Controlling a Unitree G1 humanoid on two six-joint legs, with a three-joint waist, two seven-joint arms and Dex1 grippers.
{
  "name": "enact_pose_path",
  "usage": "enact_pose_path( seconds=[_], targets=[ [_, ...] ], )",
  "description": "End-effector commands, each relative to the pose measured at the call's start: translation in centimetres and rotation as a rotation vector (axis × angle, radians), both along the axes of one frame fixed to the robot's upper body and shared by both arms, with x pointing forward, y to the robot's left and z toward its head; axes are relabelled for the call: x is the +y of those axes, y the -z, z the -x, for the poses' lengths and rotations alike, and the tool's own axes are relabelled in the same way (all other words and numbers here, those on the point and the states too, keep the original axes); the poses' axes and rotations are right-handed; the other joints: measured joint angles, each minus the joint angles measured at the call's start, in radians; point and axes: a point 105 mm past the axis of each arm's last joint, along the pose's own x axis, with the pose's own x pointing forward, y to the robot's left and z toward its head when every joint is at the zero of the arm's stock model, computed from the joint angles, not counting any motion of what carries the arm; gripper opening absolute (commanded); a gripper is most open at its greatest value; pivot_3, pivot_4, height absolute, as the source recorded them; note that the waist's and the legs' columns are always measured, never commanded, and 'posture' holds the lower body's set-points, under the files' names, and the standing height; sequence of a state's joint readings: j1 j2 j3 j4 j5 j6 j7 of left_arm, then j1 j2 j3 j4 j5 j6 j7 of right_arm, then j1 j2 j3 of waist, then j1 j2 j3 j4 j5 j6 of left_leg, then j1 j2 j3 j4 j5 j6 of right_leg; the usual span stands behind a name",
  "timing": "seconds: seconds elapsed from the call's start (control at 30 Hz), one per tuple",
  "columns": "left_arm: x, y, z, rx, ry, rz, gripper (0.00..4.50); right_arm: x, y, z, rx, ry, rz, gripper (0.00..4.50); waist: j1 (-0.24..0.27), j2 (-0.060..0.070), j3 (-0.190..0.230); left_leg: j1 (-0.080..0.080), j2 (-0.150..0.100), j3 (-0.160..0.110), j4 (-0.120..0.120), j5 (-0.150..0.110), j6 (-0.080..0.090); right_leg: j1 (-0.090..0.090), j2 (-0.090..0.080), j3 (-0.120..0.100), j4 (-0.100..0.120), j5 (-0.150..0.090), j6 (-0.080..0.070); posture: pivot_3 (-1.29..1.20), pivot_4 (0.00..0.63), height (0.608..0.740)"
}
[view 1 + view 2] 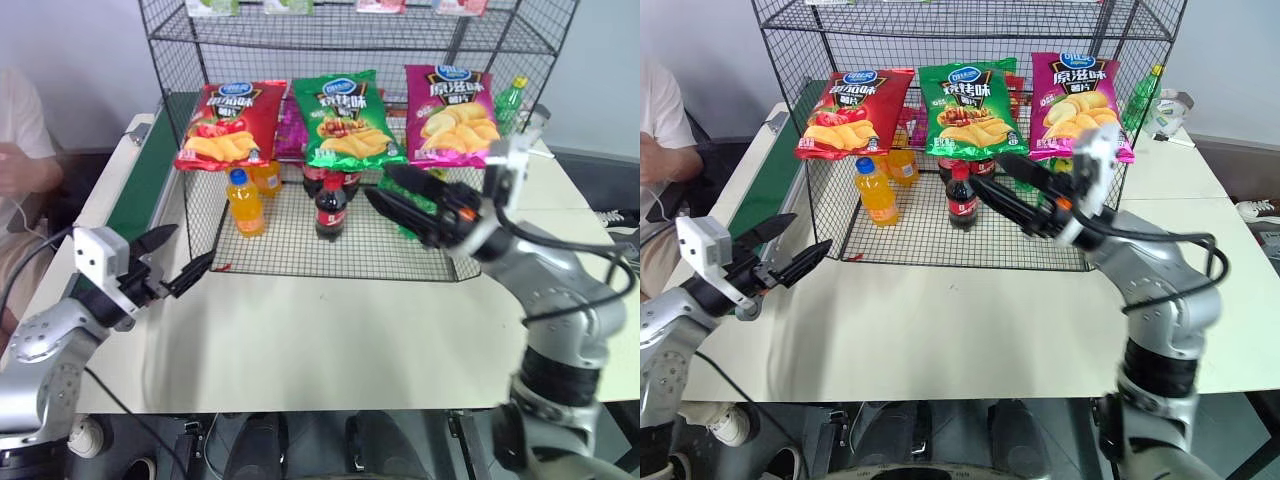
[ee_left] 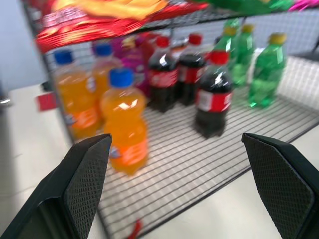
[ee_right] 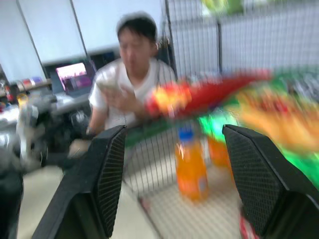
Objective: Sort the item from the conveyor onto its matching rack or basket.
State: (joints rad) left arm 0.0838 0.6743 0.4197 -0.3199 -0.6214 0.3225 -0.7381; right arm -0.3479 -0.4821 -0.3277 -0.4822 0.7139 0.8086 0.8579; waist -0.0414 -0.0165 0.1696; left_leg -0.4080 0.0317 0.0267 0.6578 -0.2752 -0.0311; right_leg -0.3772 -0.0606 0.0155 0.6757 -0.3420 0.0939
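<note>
The item, a green chip bag (image 1: 345, 120), lies on a slanted tier of the black wire rack (image 1: 300, 250), between a red bag (image 1: 228, 125) and a magenta bag (image 1: 450, 112). My right gripper (image 1: 378, 184) hangs open and empty in front of that tier, just below the green bag and apart from it. In the right wrist view its fingers (image 3: 112, 174) stand wide with nothing between them. My left gripper (image 1: 193, 244) is open and empty at the rack's front left corner, over the table. The conveyor (image 1: 145, 175) runs along the left side with a bare belt.
Orange drink bottles (image 1: 245, 203), cola bottles (image 1: 331, 207) and green soda bottles (image 2: 264, 74) stand on the rack's bottom tier. A person (image 1: 20, 140) sits at the left beyond the conveyor. The white table (image 1: 330, 340) spreads in front of the rack.
</note>
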Motion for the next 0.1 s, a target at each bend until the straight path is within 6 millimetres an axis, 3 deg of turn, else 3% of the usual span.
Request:
enact_pose_path(
  seconds=[0.03, 0.1],
  targets=[
    [3.0, -0.9, 0.4, -0.014, -0.072, -0.065, 4.50, -3.5, 2.0, 1.5, -0.011, -0.012, 0.136, 3.18, 0.001, 0.000, 0.000, 0.000, 0.000, 0.000, -0.001, 0.000, 0.000, 0.000, 0.000, 0.000, -0.001, 0.000, 0.000, 0.00, 0.150, 0.739],
    [5.2, -0.7, 0.2, 0.009, -0.128, -0.096, 4.50, -6.1, 3.9, 1.8, 0.006, 0.017, 0.257, 3.18, 0.002, 0.000, 0.000, 0.002, 0.000, 0.000, -0.003, 0.000, 0.000, 0.002, 0.001, 0.000, -0.004, 0.000, 0.000, 0.00, 0.150, 0.739]
  ],
)
